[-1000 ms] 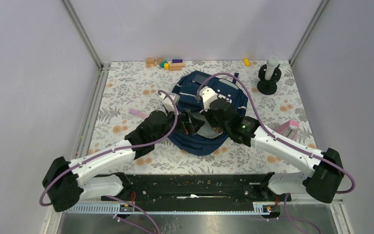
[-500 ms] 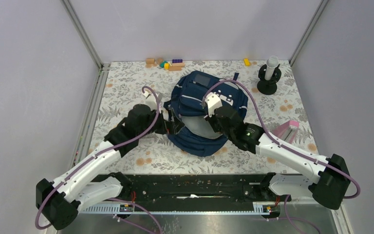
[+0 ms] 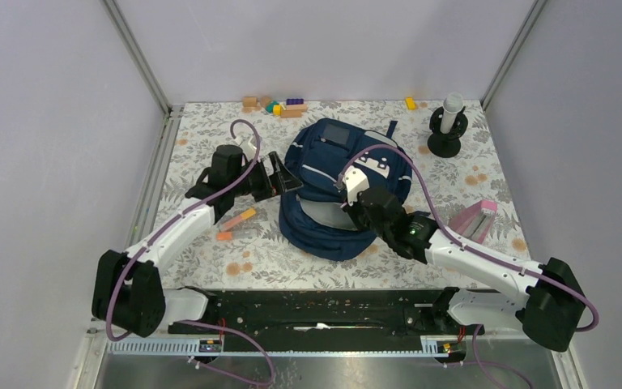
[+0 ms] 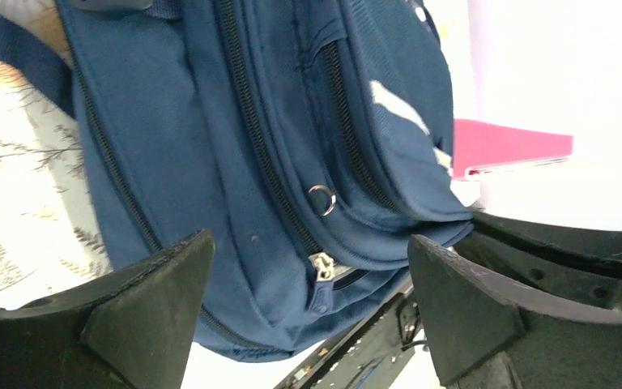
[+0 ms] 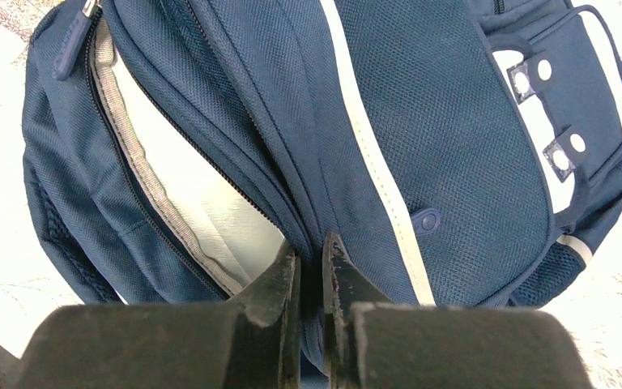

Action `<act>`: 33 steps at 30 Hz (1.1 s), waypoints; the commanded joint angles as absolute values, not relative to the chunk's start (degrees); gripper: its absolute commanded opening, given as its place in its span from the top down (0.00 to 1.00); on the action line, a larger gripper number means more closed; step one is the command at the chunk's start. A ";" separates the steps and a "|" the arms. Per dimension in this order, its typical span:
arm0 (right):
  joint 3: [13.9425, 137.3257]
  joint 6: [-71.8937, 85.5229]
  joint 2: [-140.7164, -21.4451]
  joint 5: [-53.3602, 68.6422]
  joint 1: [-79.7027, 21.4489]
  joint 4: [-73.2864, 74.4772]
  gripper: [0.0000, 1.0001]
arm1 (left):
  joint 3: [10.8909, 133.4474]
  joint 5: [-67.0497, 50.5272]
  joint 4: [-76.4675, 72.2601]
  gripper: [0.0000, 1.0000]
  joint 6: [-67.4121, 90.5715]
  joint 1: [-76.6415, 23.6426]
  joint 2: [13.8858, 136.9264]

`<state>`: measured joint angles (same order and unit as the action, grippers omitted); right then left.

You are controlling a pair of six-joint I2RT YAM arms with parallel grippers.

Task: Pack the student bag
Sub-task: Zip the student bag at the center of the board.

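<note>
Pinches a fold of the student bag (image 5: pixel 421 121) beside its open zip mouth with the right gripper (image 5: pixel 312 259), jaws almost together on the navy cloth. Holds nothing in the left gripper (image 4: pixel 308 251), spread wide just left of the bag. Counts one bag, two grippers, one pink box (image 3: pixel 476 217) at right, two orange pieces (image 3: pixel 239 218) at left, one black stand (image 3: pixel 445 138) far right. Lies mid-way across the table (image 3: pixel 210 146), front face up, long axis near to far, open mouth with pale lining toward the near side.
</note>
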<state>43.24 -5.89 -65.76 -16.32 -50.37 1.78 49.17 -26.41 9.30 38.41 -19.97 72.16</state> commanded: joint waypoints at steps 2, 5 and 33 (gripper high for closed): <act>42.15 -3.34 -67.27 -16.60 -50.36 2.59 1.00 | 52.70 -35.37 -1.11 0.05 42.56 -18.94 74.76; 41.73 -2.94 -67.44 -16.61 -50.36 2.61 1.00 | 55.27 -37.16 -0.29 0.01 41.58 -18.96 78.48; 51.57 18.55 -65.53 -19.24 -60.92 7.88 0.44 | 60.32 -36.53 6.67 1.00 38.35 -20.48 87.22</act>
<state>47.75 6.92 -67.48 -17.98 -58.41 8.67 58.28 -32.47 10.20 37.30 -19.51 89.41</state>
